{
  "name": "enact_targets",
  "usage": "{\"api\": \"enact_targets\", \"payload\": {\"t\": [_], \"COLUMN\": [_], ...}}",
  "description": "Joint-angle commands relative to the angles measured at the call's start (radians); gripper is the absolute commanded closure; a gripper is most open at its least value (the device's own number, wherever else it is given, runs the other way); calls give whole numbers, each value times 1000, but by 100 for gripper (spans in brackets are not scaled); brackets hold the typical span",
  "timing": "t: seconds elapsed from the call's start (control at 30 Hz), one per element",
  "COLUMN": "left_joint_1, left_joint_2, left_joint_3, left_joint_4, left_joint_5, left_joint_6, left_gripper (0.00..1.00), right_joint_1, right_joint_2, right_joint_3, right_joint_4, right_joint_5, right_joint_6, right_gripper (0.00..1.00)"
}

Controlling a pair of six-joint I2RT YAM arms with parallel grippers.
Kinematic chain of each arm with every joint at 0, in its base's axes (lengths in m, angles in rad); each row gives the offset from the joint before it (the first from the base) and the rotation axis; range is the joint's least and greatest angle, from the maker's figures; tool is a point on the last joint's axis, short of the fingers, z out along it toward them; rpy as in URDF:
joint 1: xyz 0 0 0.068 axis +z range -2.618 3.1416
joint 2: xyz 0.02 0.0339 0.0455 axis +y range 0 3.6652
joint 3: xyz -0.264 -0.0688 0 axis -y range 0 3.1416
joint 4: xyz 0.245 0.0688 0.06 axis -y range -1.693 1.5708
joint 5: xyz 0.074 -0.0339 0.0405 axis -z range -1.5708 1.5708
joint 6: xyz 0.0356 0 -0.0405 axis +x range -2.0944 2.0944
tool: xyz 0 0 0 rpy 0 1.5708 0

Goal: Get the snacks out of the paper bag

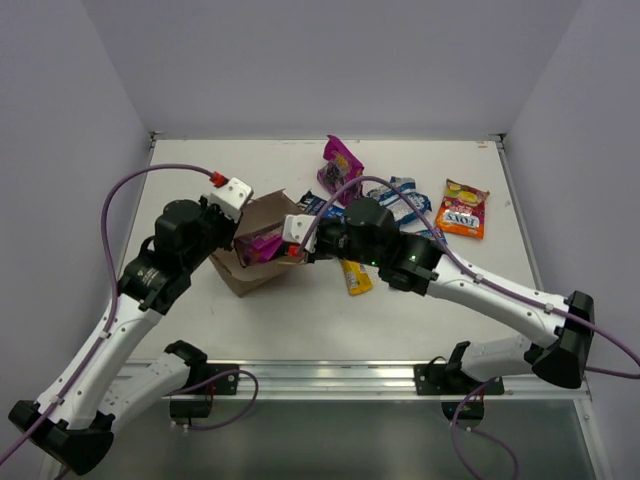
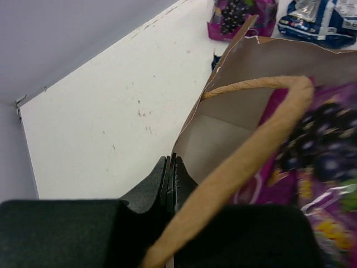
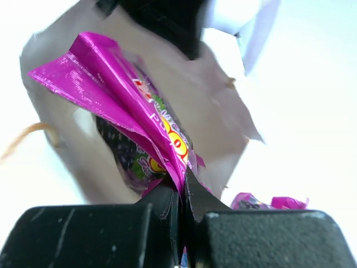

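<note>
- Right tool (image 3: 181, 195), low in its wrist view, is closed on a magenta pouch (image 3: 128, 106) at the paper bag (image 1: 262, 212) mouth, left of centre.
- Left tool (image 2: 172, 178) is clamped on the bag's wall.
- Several snacks (image 1: 340, 165) are laid out at upper centre and right, including an orange-red packet (image 1: 463, 210) and a yellow bar (image 1: 356, 278). Whether more is left inside cannot be told.
- White table (image 1: 200, 180) is enclosed by pale walls (image 1: 60, 100).

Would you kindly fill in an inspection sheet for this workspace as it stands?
Surface: white table, lightly scuffed.
Job's things: paper bag open; magenta pouch in its mouth; second magenta pouch, blue-white packet, orange-red packet, yellow bar lying outside.
Clutter: nothing seen.
Hands: left hand shut on paper bag's rim; right hand shut on magenta pouch.
Cables: purple cables arching above the table.
Surroundings: plain pale walls.
</note>
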Motion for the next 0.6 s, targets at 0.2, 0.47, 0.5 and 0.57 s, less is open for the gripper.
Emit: {"api": "enact_targets", "payload": {"t": [0.2, 0.47, 0.5, 0.57], "left_joint_1": [13, 57, 59, 65], "left_joint_2": [98, 126, 126, 126], "left_joint_3": [56, 85, 85, 90], "left_joint_4": [11, -38, -41, -46], "left_joint_5": [-247, -258, -258, -253], "left_joint_6": [-176, -265, -271, -280], "left_gripper": [100, 100, 100, 100], "right_joint_1": [-168, -428, -469, -571], "right_joint_2": [-196, -39, -16, 35], "right_joint_3": [315, 415, 426, 440], "right_joint_4": [28, 9, 6, 7], "right_joint_5": [-25, 397, 399, 416], "right_joint_6": [213, 263, 285, 329], "right_gripper": [100, 100, 100, 100]}}
